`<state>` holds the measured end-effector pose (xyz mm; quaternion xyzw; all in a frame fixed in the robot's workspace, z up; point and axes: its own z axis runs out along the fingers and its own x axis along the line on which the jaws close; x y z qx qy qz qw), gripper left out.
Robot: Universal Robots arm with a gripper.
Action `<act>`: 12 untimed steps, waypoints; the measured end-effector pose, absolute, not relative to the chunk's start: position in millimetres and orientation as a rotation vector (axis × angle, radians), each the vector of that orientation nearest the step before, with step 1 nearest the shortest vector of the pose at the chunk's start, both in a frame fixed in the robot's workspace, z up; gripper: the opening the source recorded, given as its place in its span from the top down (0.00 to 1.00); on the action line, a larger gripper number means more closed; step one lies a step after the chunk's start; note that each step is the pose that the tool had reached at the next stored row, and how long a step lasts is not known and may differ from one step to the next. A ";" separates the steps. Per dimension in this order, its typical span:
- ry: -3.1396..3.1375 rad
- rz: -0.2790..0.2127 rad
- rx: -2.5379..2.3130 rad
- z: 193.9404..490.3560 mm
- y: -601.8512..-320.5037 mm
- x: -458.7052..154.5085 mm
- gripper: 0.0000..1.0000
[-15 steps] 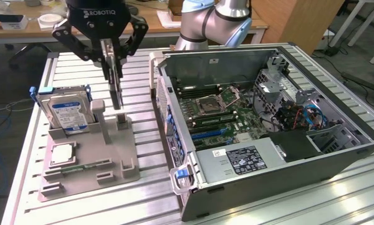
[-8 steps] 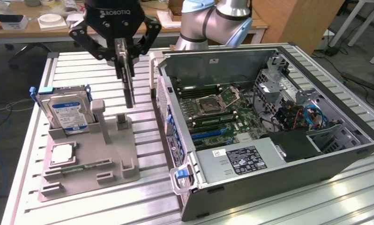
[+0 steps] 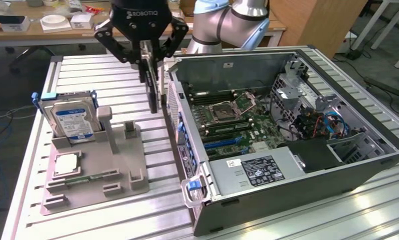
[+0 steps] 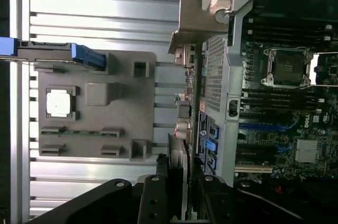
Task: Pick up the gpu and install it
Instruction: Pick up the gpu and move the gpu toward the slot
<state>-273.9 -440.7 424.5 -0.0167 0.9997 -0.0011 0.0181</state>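
Gripper [image 3: 152, 59] points straight down over tabletop [image 3: 99, 75]; fingers [image 3: 123, 50] clamped on gpu [image 3: 153, 90], card hanging on edge beside computer case [image 3: 286, 170].

The arm [image 3: 229, 22] bends over from behind. Its gripper [image 3: 151, 59] points straight down, and its fingers [image 3: 129, 52] are closed on the gpu [image 3: 153, 90].
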 end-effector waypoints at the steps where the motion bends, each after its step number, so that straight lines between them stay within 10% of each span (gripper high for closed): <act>1: 3.105 -0.003 -0.052 424.5 -440.7 -270.6 0.73; 12: 3.105 -0.004 -0.048 424.5 -440.7 -238.2 0.73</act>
